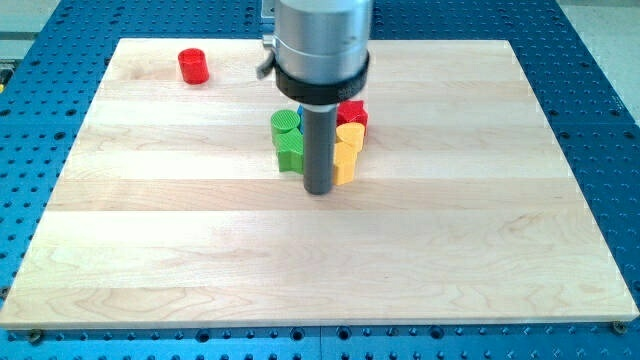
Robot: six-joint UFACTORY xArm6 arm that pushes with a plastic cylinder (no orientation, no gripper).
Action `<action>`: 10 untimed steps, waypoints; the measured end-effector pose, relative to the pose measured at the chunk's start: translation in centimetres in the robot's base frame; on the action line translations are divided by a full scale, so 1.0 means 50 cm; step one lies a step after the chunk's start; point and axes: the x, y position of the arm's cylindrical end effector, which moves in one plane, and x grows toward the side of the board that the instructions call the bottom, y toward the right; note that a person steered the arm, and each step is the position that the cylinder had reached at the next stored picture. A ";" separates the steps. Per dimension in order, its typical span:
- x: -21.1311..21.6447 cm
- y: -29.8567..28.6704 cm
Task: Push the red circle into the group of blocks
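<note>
The red circle (193,66) stands alone near the board's top left corner. The group of blocks sits at the board's upper middle: a green circle (285,124), a green block (290,153) just below it, a red block (352,114), a yellow block (349,134) and another yellow block (344,163). A blue block (299,112) barely shows behind the rod. My tip (319,191) rests on the board at the group's bottom edge, between the green and yellow blocks, far right of and below the red circle.
The wooden board (300,260) lies on a blue perforated table (600,120). The arm's grey cylindrical body (322,45) hangs over the top of the group and hides part of it.
</note>
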 end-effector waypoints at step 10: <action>-0.332 -0.293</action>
